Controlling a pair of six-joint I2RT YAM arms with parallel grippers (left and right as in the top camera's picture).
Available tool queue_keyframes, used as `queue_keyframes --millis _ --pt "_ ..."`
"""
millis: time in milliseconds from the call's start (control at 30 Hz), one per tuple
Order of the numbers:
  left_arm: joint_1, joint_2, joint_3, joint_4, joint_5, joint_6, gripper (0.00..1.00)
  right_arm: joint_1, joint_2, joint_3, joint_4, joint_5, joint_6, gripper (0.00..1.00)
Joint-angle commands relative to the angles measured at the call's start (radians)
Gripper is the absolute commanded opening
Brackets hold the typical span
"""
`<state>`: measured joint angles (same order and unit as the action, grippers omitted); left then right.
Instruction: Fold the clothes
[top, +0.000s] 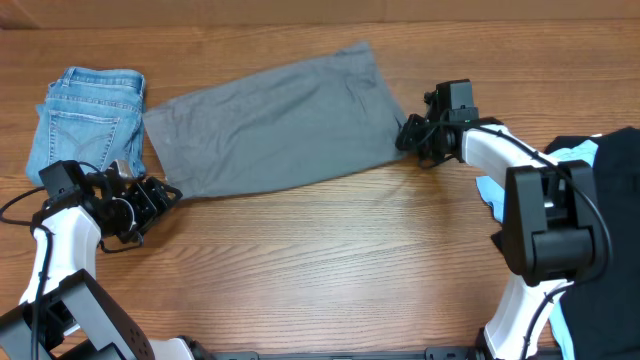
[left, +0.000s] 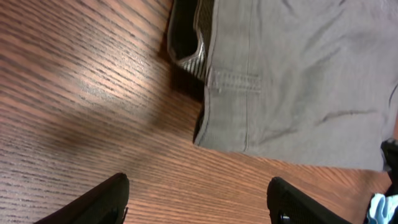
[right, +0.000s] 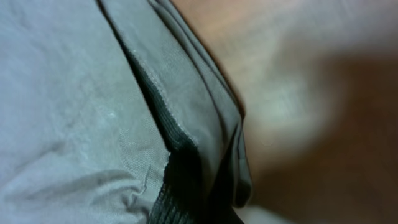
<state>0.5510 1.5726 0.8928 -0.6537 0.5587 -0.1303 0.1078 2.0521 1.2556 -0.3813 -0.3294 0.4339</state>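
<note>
The grey shorts (top: 275, 120) lie flat and folded lengthwise across the back of the table. In the left wrist view their near corner (left: 292, 81) shows a belt loop and a dark inner edge. My left gripper (top: 165, 195) is open and empty over bare wood (left: 199, 199), just short of the shorts' left corner. My right gripper (top: 405, 135) is at the shorts' right edge. The right wrist view shows layered grey fabric (right: 93, 93) right up against the camera, and the jaws look shut on that edge.
Folded light-blue denim (top: 90, 110) lies at the back left, beside the shorts. A black garment (top: 620, 170) and a sky-blue one (top: 490, 190) lie at the right edge, by the right arm's base. Bare wood table (top: 330, 250) lies in front.
</note>
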Motion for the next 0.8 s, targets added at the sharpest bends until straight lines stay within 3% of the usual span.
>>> queue_keyframes --millis 0,67,100,133,167,200,333,533,767 --pt "-0.003 -0.019 0.018 -0.011 0.022 0.056 0.74 -0.041 -0.056 -0.024 -0.276 0.172 -0.002 0.04" --pt "-0.003 -0.019 0.018 -0.012 0.022 0.057 0.74 -0.056 -0.102 -0.024 -0.403 0.259 0.034 0.04" --pt "-0.003 -0.019 0.018 -0.013 0.022 0.057 0.74 -0.062 -0.123 -0.024 -0.444 0.274 0.033 0.13" --pt "-0.003 -0.019 0.018 -0.013 0.022 0.058 0.75 -0.067 -0.145 -0.024 -0.484 0.277 0.032 0.34" --pt "-0.004 -0.019 0.018 -0.014 0.022 0.061 0.75 -0.071 -0.166 -0.024 -0.525 0.275 0.034 0.46" --pt "-0.004 -0.019 0.018 -0.015 0.022 0.061 0.75 -0.074 -0.181 -0.024 -0.557 0.278 0.033 0.49" --pt "-0.006 -0.019 0.018 -0.015 0.022 0.061 0.78 -0.087 -0.238 -0.023 -0.653 0.331 0.033 0.57" --pt "-0.086 -0.015 0.018 0.027 0.015 0.087 0.75 -0.121 -0.34 0.003 -0.673 0.318 0.02 0.58" --pt "-0.265 -0.003 0.018 0.195 -0.165 0.086 0.78 -0.115 -0.452 0.006 -0.593 0.0 -0.194 0.58"
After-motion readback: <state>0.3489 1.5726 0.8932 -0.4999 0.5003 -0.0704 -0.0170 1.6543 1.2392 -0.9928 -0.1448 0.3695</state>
